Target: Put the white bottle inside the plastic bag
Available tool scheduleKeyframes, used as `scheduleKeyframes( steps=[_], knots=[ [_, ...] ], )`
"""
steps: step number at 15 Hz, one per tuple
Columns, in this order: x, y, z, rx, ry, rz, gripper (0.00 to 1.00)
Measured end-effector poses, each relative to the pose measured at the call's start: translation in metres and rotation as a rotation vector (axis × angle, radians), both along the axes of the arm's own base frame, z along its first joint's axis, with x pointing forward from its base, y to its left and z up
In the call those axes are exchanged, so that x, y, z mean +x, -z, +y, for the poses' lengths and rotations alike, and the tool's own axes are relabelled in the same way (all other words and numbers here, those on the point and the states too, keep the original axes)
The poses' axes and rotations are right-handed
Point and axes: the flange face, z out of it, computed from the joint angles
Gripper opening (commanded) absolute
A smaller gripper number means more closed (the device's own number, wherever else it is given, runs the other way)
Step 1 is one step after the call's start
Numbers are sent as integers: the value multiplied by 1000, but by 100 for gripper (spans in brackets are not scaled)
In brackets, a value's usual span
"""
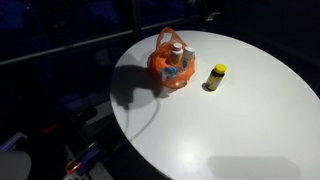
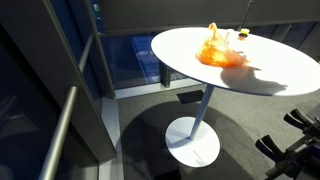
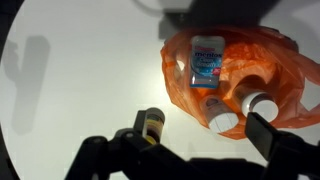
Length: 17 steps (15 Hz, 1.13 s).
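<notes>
The orange plastic bag (image 3: 250, 60) lies on the round white table, and it shows in both exterior views (image 1: 168, 64) (image 2: 220, 52). Inside it lie a bottle with a blue label (image 3: 205, 60) and two white bottles, whose white ends (image 3: 223, 119) (image 3: 263, 104) show at the bag's mouth. I cannot tell which of these two is the slim white bottle. My gripper (image 3: 200, 128) hangs above the table, open and empty. The bag's mouth is beside its right finger. The gripper is hard to make out in the first exterior view and out of sight in the second.
A short dark bottle with a yellow cap (image 3: 152, 126) stands by my left finger, apart from the bag; it also shows in both exterior views (image 1: 215, 77) (image 2: 243, 35). The white table (image 1: 250, 120) rests on a single pedestal (image 2: 203, 110). The surroundings are dark.
</notes>
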Motion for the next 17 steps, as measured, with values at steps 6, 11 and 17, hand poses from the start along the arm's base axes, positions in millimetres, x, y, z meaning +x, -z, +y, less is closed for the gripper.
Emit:
scheduleKeyframes(
  steps=[6,11,17],
  knots=[
    [-61,-60,-14,19,-43,-5,100],
    [-103,-97,-13,-19,-64,-40,100],
    [-110,-98,-12,-24,-67,-40,100]
  ],
)
